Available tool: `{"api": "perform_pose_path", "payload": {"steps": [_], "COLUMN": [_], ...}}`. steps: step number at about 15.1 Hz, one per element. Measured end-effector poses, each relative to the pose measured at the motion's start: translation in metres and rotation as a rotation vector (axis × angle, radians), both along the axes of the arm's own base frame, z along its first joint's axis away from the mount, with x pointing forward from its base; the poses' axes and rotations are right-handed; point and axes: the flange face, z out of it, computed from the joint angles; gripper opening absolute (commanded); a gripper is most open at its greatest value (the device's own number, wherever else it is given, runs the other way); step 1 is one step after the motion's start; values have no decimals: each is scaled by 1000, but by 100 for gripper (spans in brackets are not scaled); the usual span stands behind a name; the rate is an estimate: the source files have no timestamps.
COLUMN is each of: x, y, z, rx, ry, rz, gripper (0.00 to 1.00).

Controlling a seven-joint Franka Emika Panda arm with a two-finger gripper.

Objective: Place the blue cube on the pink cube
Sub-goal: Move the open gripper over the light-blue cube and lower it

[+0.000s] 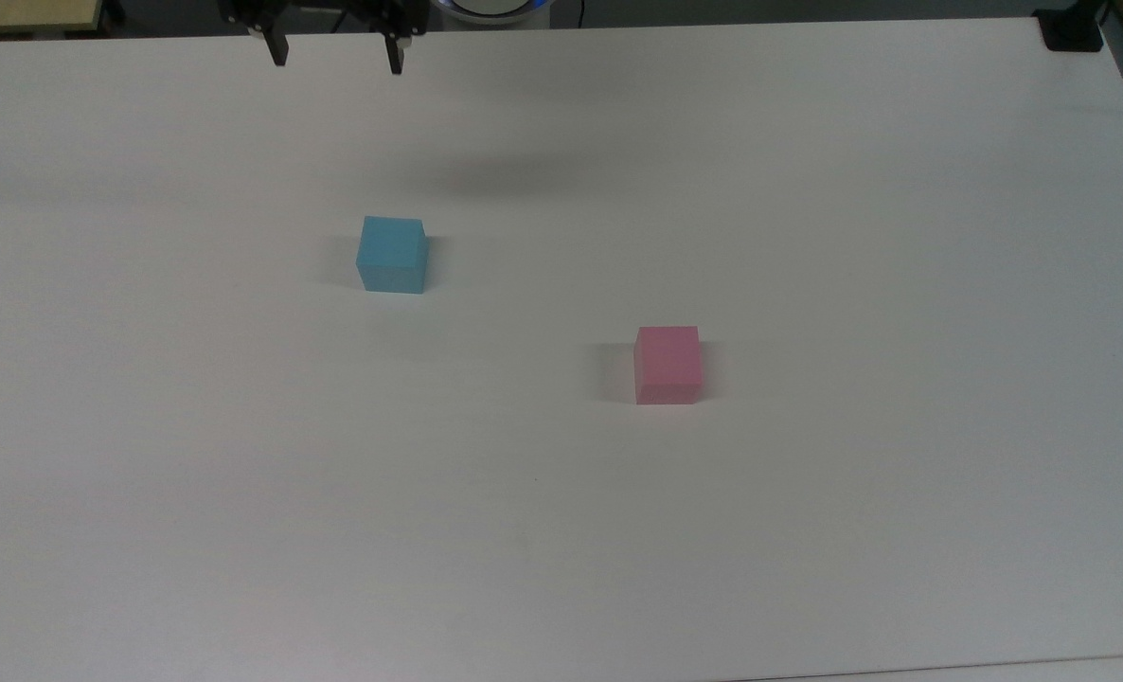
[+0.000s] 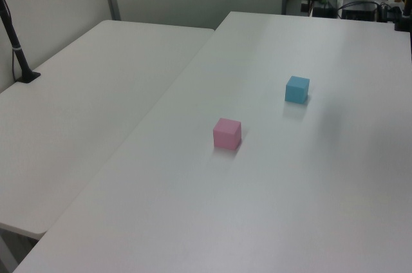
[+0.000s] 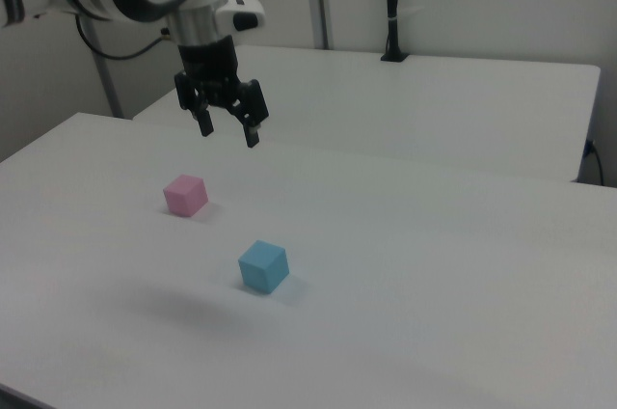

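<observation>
Item 1: gripper (image 1: 335,55). Fingers spread wide, nothing held. Hangs high above table (image 1: 808,530), pointing down. In top view it sits at upper edge, above and a little to top view's left of blue cube; right view puts gripper (image 3: 228,126) up over the far part of the table, clear of both cubes.

Item 2: blue cube (image 1: 392,254). Flat on table, untouched, turned slightly off square to the table edges. Left view: blue cube (image 2: 297,89) lies further from camera than pink.

Item 3: pink cube (image 1: 668,365). Flat on table, well apart from blue, toward top view's lower right. Right view: pink cube (image 3: 185,194) beyond and left of blue cube (image 3: 263,266).

Step in hand (judged): approach for pick, nothing stacked yet.

Handling notes:
- Centre gripper over blue cube before descent; keep fingers wide.
- Rotate wrist so pads meet two opposite flat faces, not corners, since cube sits at a slight angle.
- Descend w/o touching the top face; close at about mid-height.
- Risk: a finger landing on an edge nudges cube away; matte faces should hold OK.
- Lift well clear before crossing to pink.
</observation>
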Motion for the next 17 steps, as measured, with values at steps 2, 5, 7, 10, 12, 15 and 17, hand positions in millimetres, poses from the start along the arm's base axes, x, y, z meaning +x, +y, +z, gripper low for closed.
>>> {"api": "perform_pose_path", "payload": {"steps": [2, 5, 7, 10, 12, 15, 17], "x": [6, 7, 6, 2, 0, 2, 6], "y": [3, 10, 11, 12, 12, 12, 12], "z": [-26, -68, -87, -122, -139, -157, -166], "rx": [-3, -3, -3, -4, -3, -3, -4], "ry": [-30, -37, -39, -51, -40, -17, -17], "rz": [8, 22, 24, 26, 26, 26, 26], "gripper": [100, 100, 100, 100, 100, 100, 100]}}
